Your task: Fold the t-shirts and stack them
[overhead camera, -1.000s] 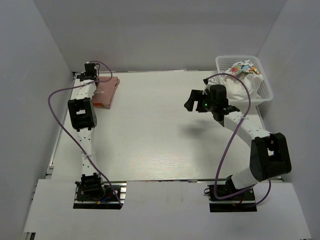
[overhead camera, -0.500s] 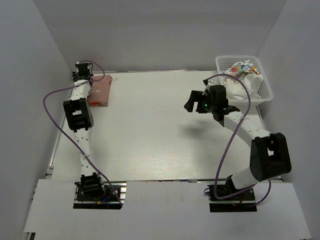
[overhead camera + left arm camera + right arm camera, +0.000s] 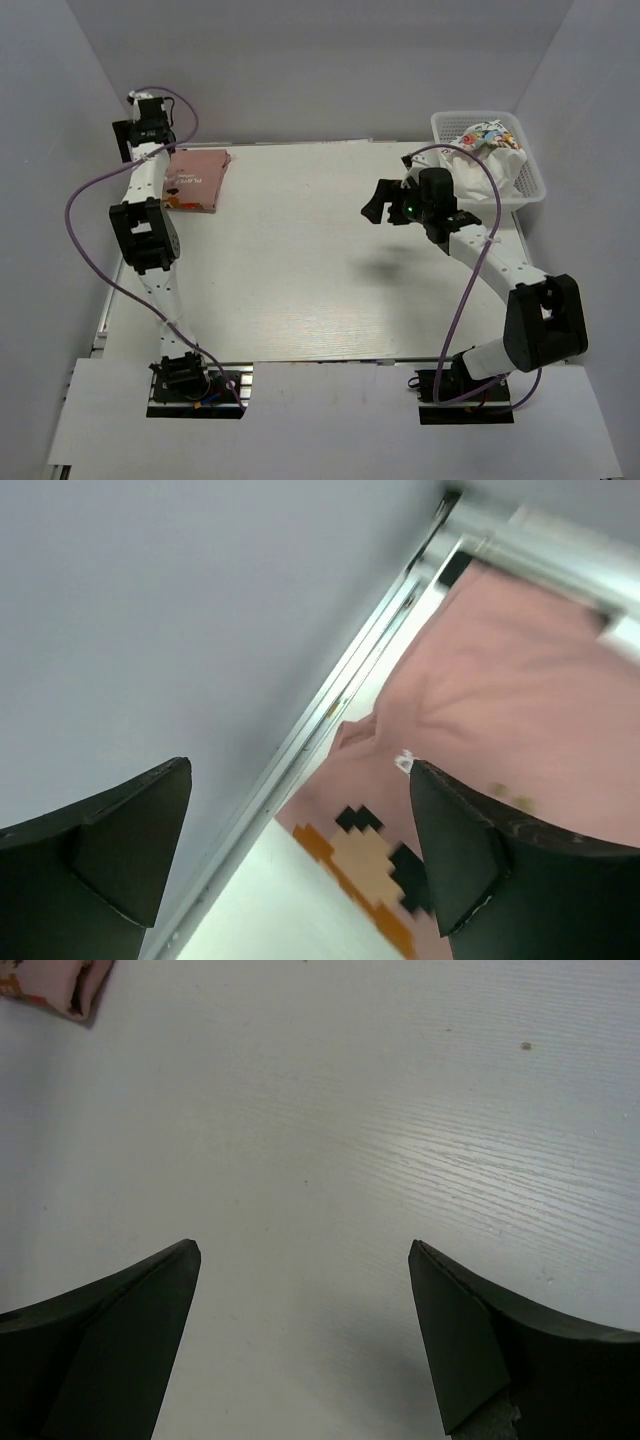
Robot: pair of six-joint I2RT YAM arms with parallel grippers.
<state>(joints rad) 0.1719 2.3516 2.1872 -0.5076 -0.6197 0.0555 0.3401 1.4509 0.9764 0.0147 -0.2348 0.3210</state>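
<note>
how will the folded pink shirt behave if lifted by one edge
The pink t-shirt is soft cloth folded flat, so it would probably droop and unfold. It looks light; a push across the smooth table would likely slide or bunch it.

We have opened the left arm's (image 3: 148, 232) jaws wide, letting go of the pink t-shirt (image 3: 198, 178), and lifted them toward the far-left corner. Our right arm (image 3: 480, 255) has edged slightly left.

- Table (image 3: 320, 260): white top with a faint wood grain.
- Pink t-shirt (image 3: 197, 180): folded, lying flat at the far-left corner.
- Basket (image 3: 531, 170): white lattice, standing at the far-right corner.
</note>
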